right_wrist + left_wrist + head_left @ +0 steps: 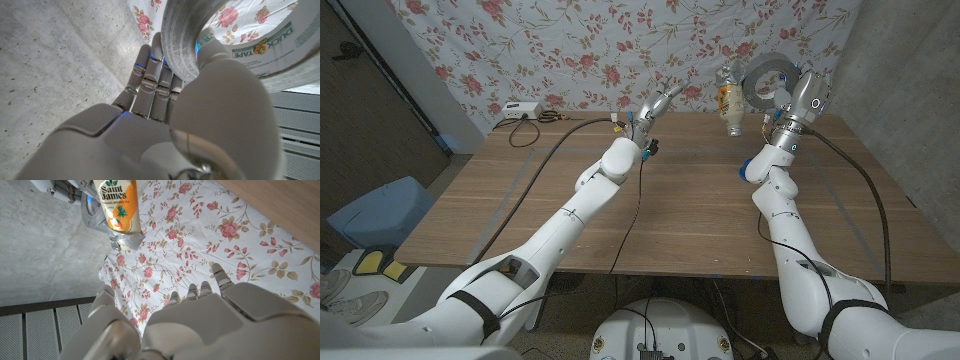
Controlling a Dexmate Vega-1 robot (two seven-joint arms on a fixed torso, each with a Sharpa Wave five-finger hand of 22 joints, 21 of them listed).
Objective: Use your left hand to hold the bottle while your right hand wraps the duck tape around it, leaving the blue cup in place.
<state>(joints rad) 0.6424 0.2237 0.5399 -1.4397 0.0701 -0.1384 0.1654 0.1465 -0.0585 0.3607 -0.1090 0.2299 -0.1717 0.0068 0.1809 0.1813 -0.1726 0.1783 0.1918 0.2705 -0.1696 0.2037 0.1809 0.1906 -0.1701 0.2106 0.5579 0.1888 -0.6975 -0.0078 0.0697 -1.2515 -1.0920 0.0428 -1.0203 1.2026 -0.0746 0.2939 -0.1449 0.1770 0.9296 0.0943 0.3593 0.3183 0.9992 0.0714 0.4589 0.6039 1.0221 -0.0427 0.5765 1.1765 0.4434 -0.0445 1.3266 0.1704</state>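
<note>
Right hand [798, 98]: raised above table's far right, fingers [150, 75] curled round the grey duck tape roll [767, 80], gripping it.
Bottle [729, 100]: Saint James tea label, hanging in air just beside the roll, w/ grey tape on it; touching the roll or not, can't tell.
Left hand [655, 106]: lifted over table's far middle, fingers apart, holding nothing, well apart from bottle.
Blue cup [752, 171]: on wooden table [700, 200], partly hidden behind right arm.
Backdrop: floral cloth [570, 50].
Far left of table: white box [520, 110] w/ cables.

Orange-labelled bottle [729, 100] raised beside grey duck tape roll [764, 80], above table
</note>
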